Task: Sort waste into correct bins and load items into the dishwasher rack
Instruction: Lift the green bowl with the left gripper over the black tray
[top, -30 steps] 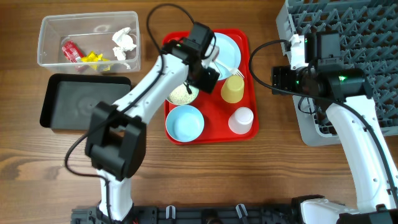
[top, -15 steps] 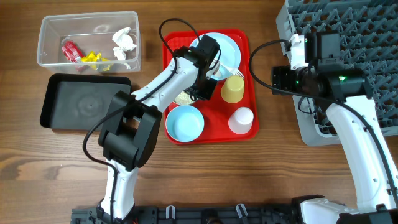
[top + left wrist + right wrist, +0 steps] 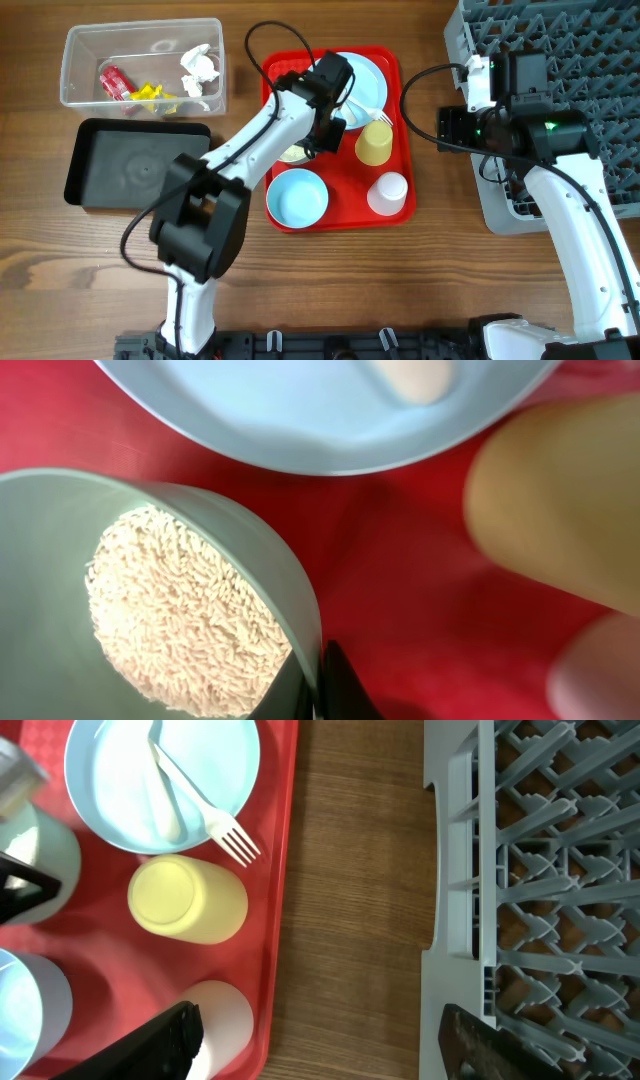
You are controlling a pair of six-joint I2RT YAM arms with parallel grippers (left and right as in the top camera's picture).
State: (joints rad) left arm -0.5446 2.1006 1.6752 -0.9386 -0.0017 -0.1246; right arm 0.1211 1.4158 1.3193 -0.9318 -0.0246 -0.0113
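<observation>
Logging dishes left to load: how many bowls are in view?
2. The empty bowl sits at the red tray's near-left corner. The rice bowl is just behind it, largely covered by the left arm in the overhead view. No others show.

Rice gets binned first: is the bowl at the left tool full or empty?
Partly full: white rice grains cover the bottom of the bowl, left wrist view.
</observation>
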